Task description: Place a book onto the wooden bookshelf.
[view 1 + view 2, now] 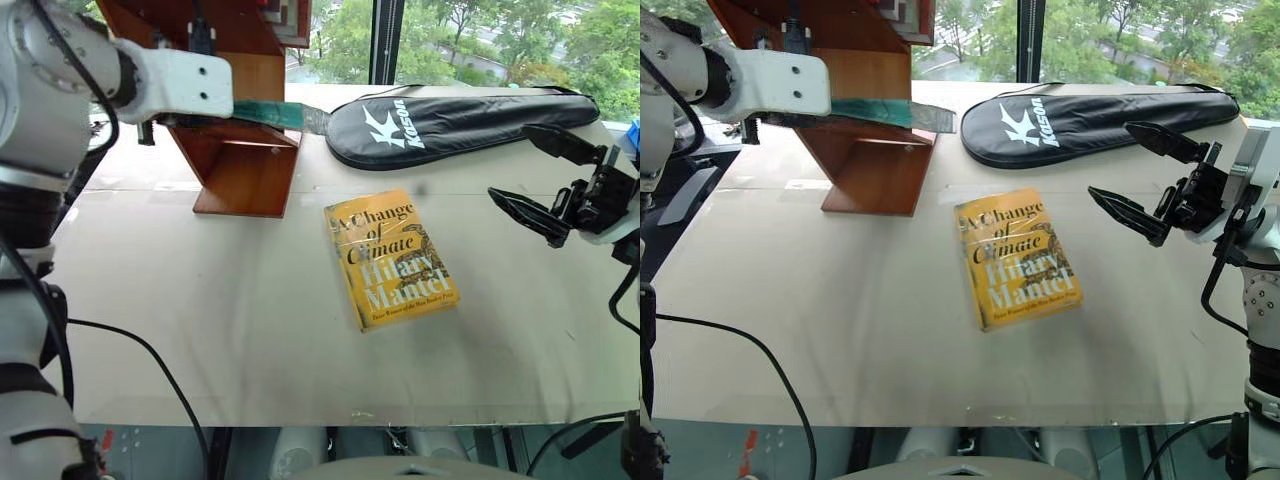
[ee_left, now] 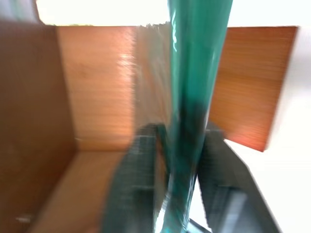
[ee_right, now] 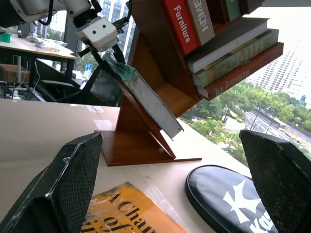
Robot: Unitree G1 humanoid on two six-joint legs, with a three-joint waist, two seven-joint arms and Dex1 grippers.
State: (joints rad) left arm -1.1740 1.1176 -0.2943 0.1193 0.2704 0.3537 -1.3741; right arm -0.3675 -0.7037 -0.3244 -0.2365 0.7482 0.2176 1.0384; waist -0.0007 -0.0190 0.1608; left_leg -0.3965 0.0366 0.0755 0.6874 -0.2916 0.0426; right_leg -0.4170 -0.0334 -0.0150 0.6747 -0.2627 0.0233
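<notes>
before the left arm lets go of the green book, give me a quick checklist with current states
1. Teal-green book between the left gripper fingers: ok.
2. Book over the lower compartment of the wooden bookshelf: ok, one end overhangs its side.
3. Book resting fully on the shelf board: cannot tell.
4. Right gripper open and away from the shelf: ok.
5. Yellow "A Change of Climate" book and black Kason racket bag apart from the shelf: ok.
</notes>
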